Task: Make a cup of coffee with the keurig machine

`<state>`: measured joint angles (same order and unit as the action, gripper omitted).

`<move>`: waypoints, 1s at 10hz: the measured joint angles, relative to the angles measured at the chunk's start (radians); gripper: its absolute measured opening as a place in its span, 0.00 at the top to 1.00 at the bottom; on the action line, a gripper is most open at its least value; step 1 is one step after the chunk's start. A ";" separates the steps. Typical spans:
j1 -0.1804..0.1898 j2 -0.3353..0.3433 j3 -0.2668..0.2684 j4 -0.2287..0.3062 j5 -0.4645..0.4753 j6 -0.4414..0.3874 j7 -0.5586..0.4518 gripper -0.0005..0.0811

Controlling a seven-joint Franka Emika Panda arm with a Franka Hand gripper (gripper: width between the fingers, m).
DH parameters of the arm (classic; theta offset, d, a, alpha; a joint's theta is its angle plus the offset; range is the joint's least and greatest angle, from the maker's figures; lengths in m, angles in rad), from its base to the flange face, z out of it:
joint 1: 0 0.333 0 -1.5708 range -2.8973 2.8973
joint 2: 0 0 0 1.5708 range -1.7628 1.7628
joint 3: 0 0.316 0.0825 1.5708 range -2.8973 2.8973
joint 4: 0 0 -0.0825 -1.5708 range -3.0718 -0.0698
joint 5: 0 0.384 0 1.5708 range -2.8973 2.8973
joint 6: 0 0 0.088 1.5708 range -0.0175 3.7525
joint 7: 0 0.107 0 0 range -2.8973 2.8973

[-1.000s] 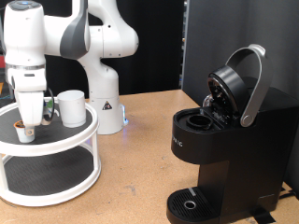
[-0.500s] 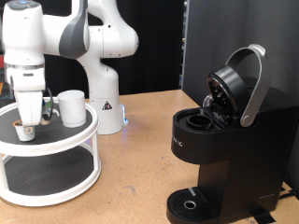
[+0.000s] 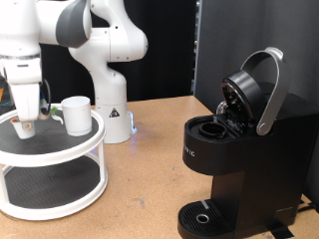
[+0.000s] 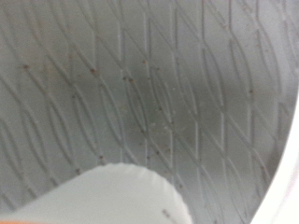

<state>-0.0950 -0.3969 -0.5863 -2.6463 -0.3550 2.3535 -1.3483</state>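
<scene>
The white mug [image 3: 77, 115] stands on the top tier of a round white stand [image 3: 85, 145] at the exterior view's left. My gripper [image 3: 27, 123] hangs just left of the mug, a little above the tier, shut on a small white pod [image 3: 27, 128]. The black Keurig machine [image 3: 239, 159] stands at the exterior view's right with its lid [image 3: 249, 92] raised and its pod chamber [image 3: 212, 127] open. The wrist view shows the tier's grey mesh [image 4: 149, 84] and a blurred white rounded shape [image 4: 121, 198]; the fingers do not show there.
The stand has a lower tier [image 3: 50, 184] with grey mesh. The robot's white base [image 3: 112, 115] stands behind the stand on the wooden table [image 3: 150, 169]. A black panel [image 3: 214, 45] rises behind the machine.
The gripper has risen and shifted slightly to the exterior view's left. The pod that sat on the top tier is now lifted off it. The mug and machine have not moved.
</scene>
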 joint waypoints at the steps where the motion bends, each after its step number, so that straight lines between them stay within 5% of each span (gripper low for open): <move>1: 0.001 -0.025 0.005 0.019 0.007 -0.044 -0.009 0.47; 4: 0.006 -0.098 0.023 0.072 0.025 -0.171 -0.048 0.47; 6: 0.009 -0.098 0.026 0.070 0.052 -0.178 -0.029 0.47; 10: 0.059 -0.124 0.110 0.102 0.235 -0.278 0.122 0.47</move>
<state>-0.0359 -0.5207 -0.4764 -2.5442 -0.1203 2.0757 -1.2259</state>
